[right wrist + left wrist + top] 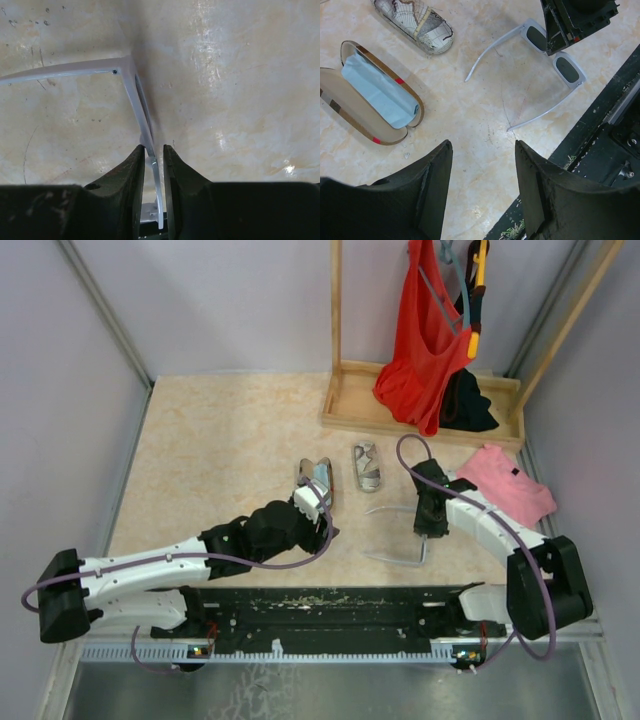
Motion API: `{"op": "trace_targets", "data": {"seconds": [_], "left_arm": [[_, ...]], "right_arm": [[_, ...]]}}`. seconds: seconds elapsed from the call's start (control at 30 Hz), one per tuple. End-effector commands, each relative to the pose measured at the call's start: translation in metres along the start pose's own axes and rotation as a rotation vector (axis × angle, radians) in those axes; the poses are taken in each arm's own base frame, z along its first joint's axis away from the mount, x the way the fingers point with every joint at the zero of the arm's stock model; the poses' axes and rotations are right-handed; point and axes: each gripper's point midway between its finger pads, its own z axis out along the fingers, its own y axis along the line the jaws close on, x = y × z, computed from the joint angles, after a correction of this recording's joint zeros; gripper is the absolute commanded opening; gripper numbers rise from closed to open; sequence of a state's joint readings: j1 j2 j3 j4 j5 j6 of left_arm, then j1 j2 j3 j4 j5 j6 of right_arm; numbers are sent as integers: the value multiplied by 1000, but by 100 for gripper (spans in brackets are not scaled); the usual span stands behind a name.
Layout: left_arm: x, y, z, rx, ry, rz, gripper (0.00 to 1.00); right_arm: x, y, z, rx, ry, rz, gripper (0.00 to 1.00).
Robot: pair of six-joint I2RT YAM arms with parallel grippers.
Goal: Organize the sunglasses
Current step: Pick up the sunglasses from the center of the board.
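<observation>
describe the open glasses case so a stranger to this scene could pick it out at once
Start at the wooden rack at the back right of the table and come toward the near edge to two oblong cases side by side. The open case is the left one. Unlike the closed grey-patterned case beside it, it lies hinged open with a striped rim and a light blue cloth inside.

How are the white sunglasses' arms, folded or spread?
Spread. Both arms of the white sunglasses stick straight out from the lens front, resting on the table.

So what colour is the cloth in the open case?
Light blue; the cloth shows best in the left wrist view.
</observation>
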State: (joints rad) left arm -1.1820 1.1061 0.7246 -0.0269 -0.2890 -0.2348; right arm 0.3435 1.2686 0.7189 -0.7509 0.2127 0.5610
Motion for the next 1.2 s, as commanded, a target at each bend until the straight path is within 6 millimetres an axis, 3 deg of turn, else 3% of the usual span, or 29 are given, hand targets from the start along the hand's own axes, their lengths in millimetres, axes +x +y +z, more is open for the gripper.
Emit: {"op": "trace_targets", "data": {"seconds": [0.0, 0.3, 0.6, 0.93, 1.17], "left_arm": [[-3, -3, 2, 21, -13, 5, 59], [-5, -3, 2, 19, -16, 8, 59], [-6, -1, 1, 8, -23, 8, 60], [-19, 8, -8, -33, -73, -33, 60], [-32, 11, -18, -43, -102, -33, 60]], "right_arm": [[-14, 5, -3, -12, -32, 16, 22], [-9, 2, -1, 3, -6, 5, 16], [-18, 6, -12, -24, -37, -8, 0], [-46, 18, -50, -144, -188, -29, 0], [-77, 38, -102, -325, -385, 51, 0]]}}
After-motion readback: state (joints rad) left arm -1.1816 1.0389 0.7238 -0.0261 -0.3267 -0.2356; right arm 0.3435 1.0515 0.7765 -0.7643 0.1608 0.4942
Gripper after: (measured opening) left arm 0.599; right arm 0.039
